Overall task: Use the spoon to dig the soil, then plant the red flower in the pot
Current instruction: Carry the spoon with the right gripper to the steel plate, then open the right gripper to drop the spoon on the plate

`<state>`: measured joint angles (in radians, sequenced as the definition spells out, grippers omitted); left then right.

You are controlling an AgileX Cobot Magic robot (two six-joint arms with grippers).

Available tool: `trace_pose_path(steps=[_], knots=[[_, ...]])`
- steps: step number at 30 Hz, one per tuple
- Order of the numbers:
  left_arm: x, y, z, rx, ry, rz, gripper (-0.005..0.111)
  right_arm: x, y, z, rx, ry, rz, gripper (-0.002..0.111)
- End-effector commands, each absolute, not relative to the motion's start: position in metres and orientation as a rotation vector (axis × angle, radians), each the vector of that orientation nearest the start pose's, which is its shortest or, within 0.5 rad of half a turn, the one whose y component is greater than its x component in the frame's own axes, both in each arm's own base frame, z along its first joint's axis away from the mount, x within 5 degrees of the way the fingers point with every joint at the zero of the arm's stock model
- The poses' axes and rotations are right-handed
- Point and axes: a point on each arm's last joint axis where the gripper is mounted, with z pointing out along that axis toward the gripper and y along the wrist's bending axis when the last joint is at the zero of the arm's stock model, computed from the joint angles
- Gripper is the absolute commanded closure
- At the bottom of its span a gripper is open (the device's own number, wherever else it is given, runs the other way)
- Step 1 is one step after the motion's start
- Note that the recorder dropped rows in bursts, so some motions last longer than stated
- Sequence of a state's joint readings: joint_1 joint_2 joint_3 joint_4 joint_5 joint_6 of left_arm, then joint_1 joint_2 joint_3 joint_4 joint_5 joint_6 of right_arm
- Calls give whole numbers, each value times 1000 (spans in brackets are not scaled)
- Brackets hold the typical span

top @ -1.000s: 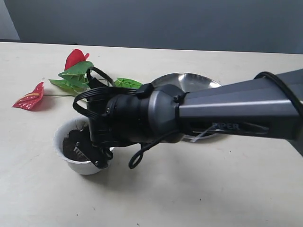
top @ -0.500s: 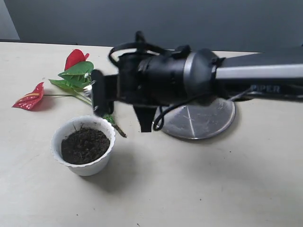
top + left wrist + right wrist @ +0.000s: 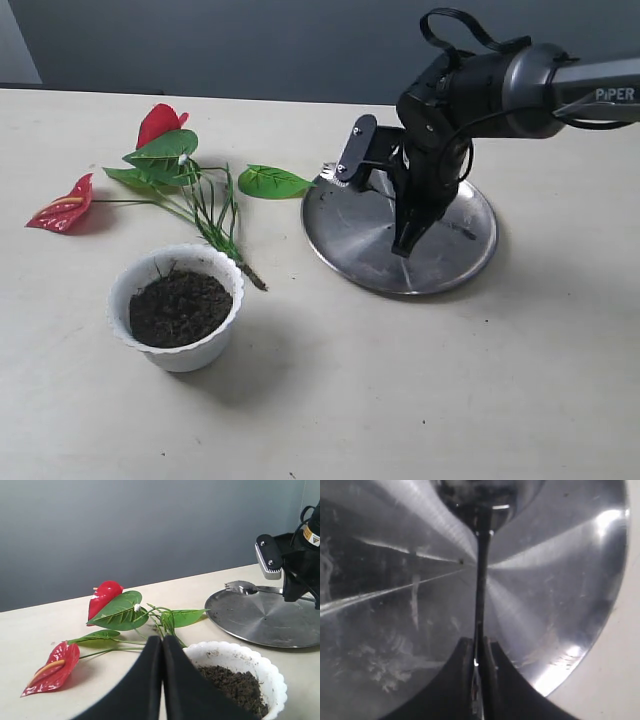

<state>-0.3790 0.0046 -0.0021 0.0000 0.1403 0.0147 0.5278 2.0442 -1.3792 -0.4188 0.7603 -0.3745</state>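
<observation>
Gripping the thin handle of the spoon (image 3: 479, 587), the right gripper (image 3: 477, 667) has its jaws pinched tight on the metal above the steel plate (image 3: 445, 262), the tined bowl of the spoon reaching past the plate's far left edge. The left gripper (image 3: 161, 680) is held high with its jaws pressed together on nothing, just beside the pot (image 3: 267, 672). The pot stands upright on the pale bench (image 3: 420, 390), filled with soil (image 3: 180, 307) to somewhat below the rim, well apart from the plate. The red flower (image 3: 150, 165) lies flat behind the pot, its stems pointing toward the rim. A loose green leaf (image 3: 272, 181) rests between flower and plate. Bare bench spreads wide in front of the pot and plate. A grey wall (image 3: 250, 45) stands behind the bench.
</observation>
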Motion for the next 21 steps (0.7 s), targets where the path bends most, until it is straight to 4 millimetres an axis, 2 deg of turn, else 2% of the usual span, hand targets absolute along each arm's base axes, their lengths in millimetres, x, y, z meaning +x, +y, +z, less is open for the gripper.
trace_pose_path(steps=[1,9,15,18,21], knots=[[52,-21,202,317,1587,-287,106,374,173,143,-1568,2417,-412,109],[52,-21,202,317,1587,-287,106,384,182,139,-1416,2350,-337,109],[52,-21,202,317,1587,-287,106,383,181,139,-1415,2368,-343,109],[52,-21,202,317,1587,-287,106,382,181,139,-1412,2384,-339,99],[52,-21,202,317,1587,-287,106,382,181,139,-1400,2392,-338,78]])
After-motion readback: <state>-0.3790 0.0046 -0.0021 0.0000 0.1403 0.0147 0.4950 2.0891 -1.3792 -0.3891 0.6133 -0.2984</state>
